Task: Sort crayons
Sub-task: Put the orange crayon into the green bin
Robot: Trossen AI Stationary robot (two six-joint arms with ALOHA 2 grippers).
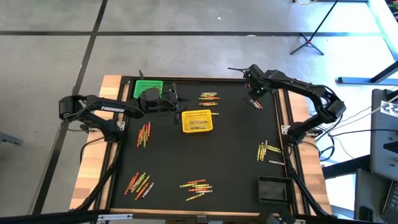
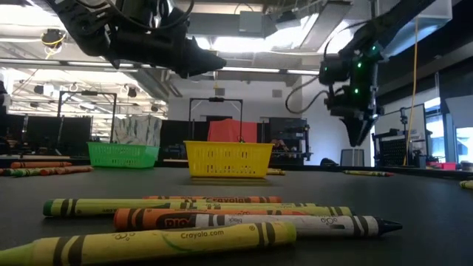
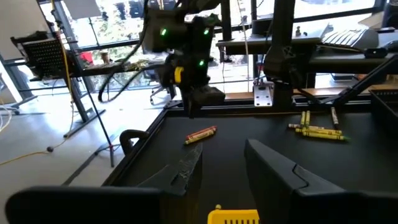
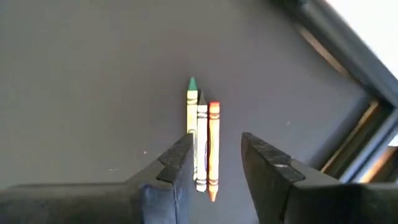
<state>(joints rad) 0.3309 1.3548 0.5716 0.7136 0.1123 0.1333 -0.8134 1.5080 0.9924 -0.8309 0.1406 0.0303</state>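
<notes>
In the high view the crayons (image 1: 142, 133) were too small to count or to sort by colour with any certainty, and those near the right gripper (image 1: 254, 101) were a mere fleck. The black basket (image 1: 273, 188) at five o'clock barely showed against the mat. In the low view the nearest yellow crayon (image 2: 159, 242) was cut off at the lower left edge. The right gripper's fingers (image 4: 175, 163) left the lower ends of the white and orange crayons (image 4: 202, 140) beneath them in view.

Both arms are dark, jointed and matte, the left arm (image 1: 102, 112) bearing white TROSSEN lettering, the right arm (image 1: 308, 93) trailing black cables and showing small green lights near its wrist, each ending in two blocky dark fingers (image 4: 273, 171)
</notes>
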